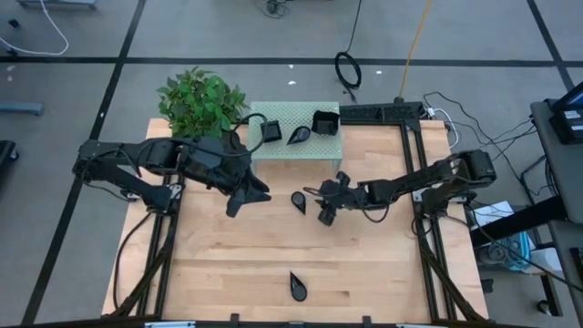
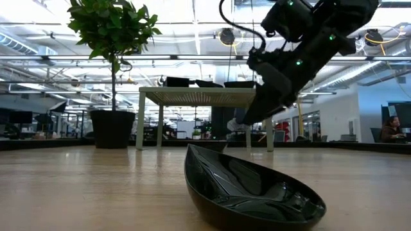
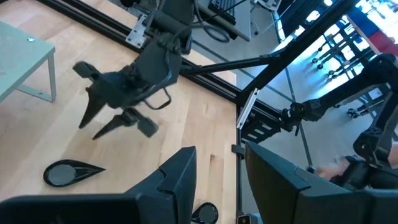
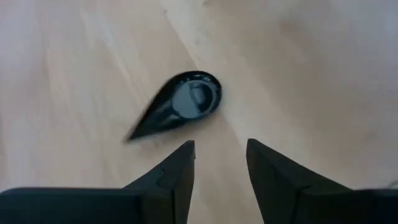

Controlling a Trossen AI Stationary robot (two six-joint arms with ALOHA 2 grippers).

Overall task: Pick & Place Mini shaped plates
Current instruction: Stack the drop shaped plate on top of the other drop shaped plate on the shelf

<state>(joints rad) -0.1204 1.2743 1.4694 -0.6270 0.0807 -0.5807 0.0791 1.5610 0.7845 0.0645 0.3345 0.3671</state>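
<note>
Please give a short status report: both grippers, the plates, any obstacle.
Right gripper open, empty, beside a teardrop plate mid-table. Left gripper open, empty, hovering nearby. Three plates on the green stand, one teardrop plate at front edge. No obstacle seen.

Seen from above, the tabletop [image 1: 364, 264] carries a low stand [image 1: 296, 146] at its 12 o'clock edge. On the stand, running from 9 to 3 o'clock, sit a square dish [image 1: 271, 132], a teardrop dish [image 1: 298, 137] and a wavy-edged dish [image 1: 325, 121]. A potted plant [image 1: 200, 102] stands just at the stand's 9 o'clock side. Near the tabletop's middle lies a second teardrop dish [image 1: 300, 200], with the left gripper [image 1: 244, 196] at its 9 o'clock and the right gripper [image 1: 328, 202] close at its 3 o'clock. A third teardrop dish [image 1: 297, 286] lies well apart toward 6 o'clock, near the edge.
</note>
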